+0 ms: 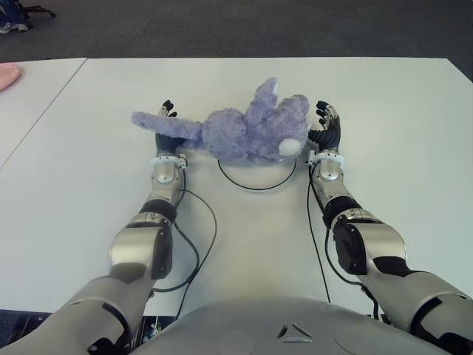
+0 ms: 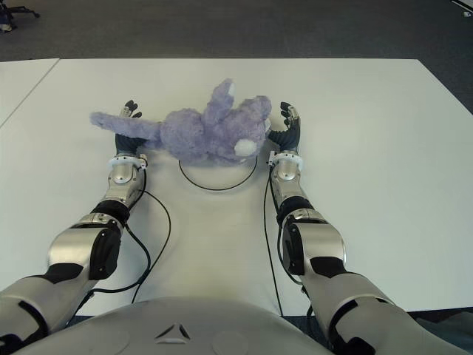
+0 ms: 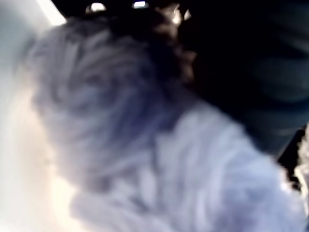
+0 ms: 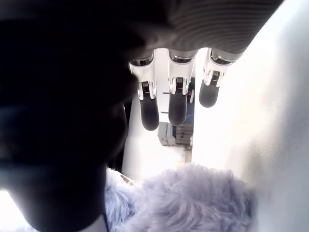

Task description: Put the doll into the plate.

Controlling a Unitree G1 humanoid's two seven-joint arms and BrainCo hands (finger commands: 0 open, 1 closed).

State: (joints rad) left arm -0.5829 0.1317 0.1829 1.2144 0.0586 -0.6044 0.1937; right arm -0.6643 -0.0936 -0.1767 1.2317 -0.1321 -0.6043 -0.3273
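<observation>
I am seeing the doll (image 1: 244, 133), a fluffy lavender plush, lying stretched sideways between my two hands, near the middle of the white counter (image 1: 384, 111). Its body is covering the far part of the plate (image 1: 257, 177), of which only a thin dark rim is showing as an arc on the side toward the near edge. One long limb is reaching out toward the counter's left edge, passing over my left hand (image 1: 167, 129).

The left hand is sitting under that limb, its dark fingertips poking out beyond the fur. The left wrist view is filled with blurred plush pressed close against the palm, and the fingers are open, not closing on it.

The right hand (image 1: 326, 127) is standing just beside the doll's head end, on the side toward the right edge. In the right wrist view its fingers (image 4: 176, 99) are extending straight and apart, gripping nothing, with the fur lying near the palm.
</observation>
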